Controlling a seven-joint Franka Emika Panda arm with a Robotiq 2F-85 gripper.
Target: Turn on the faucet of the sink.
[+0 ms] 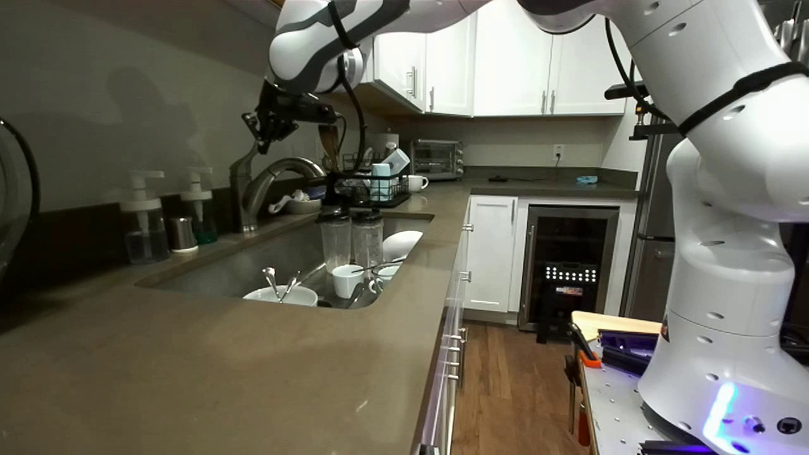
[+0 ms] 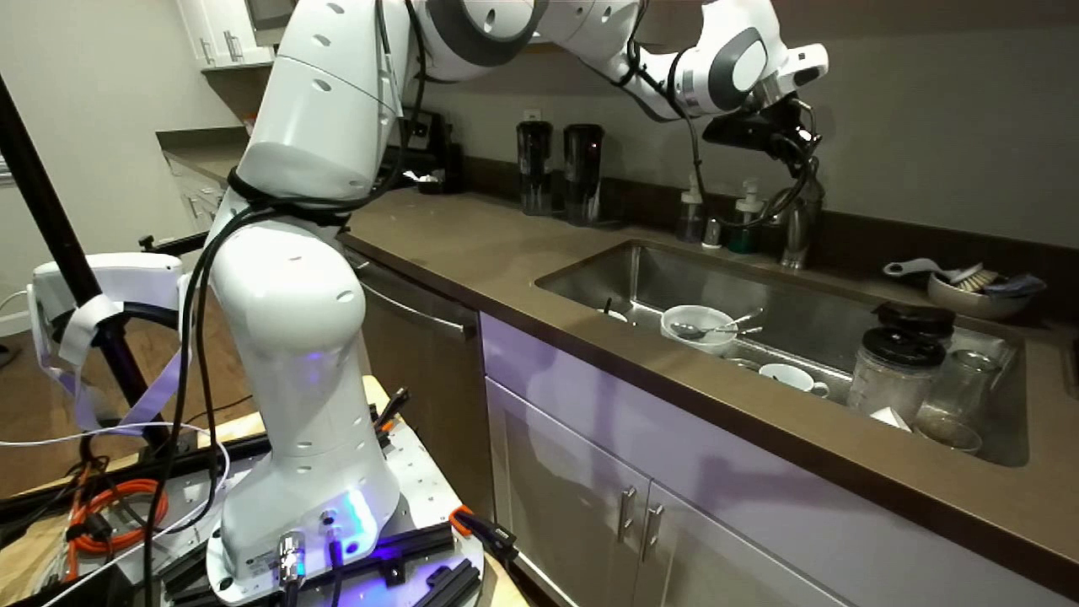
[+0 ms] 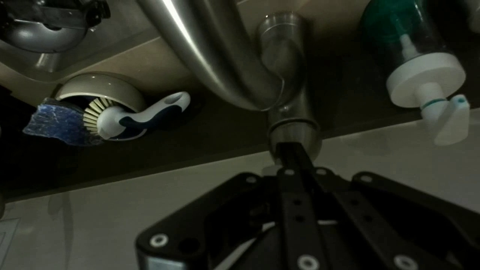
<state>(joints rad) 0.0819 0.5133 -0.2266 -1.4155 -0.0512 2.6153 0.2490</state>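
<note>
The brushed-metal faucet stands at the back edge of the sink, its curved spout over the basin; it also shows in an exterior view. In the wrist view the faucet spout runs to the upper left, and the rounded handle base is in the centre. My black gripper is at the top of the handle. In the wrist view the fingers are together and overlap the handle's rounded end, hiding part of it. I see nothing held between them. Whether they touch the handle is unclear.
Soap pump bottles and a metal cup stand beside the faucet. On the opposite side is a bowl with a brush. The sink holds a white bowl, a mug and lidded jars.
</note>
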